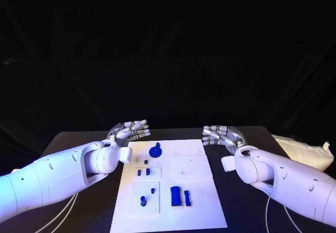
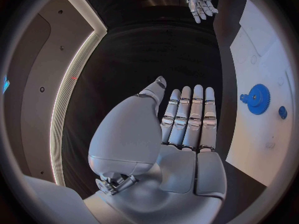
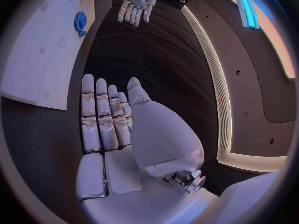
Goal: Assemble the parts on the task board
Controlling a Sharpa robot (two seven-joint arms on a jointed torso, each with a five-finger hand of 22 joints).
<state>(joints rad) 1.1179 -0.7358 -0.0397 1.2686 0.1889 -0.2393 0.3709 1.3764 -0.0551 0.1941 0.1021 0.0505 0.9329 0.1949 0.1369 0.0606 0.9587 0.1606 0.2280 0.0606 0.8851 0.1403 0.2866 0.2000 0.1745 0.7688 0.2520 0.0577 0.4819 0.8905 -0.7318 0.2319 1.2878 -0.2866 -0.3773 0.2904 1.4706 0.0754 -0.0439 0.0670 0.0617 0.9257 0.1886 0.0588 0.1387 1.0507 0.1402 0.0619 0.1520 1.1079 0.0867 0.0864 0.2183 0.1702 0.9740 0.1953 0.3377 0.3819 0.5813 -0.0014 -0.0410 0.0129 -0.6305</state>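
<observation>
The white task board [image 1: 189,184] lies in the middle of the black table. A blue gear [image 1: 155,151] rests near its far left corner, also seen as the blue gear [image 2: 258,98] and the blue gear [image 3: 79,22]. Small blue pegs [image 1: 142,172] stand in the board's left column, and two blue blocks [image 1: 180,196] lie near the front middle. My left hand [image 1: 130,131] hovers flat beside the board's far left corner, fingers stretched, holding nothing. My right hand [image 1: 220,135] is off the far right corner, likewise empty. Left hand [image 2: 187,119] and right hand [image 3: 106,119] show straight fingers.
A crumpled white cloth [image 1: 304,150] lies at the table's right edge. Black table surface [image 1: 77,141] surrounds the board. Cables [image 1: 66,213] hang at the front left.
</observation>
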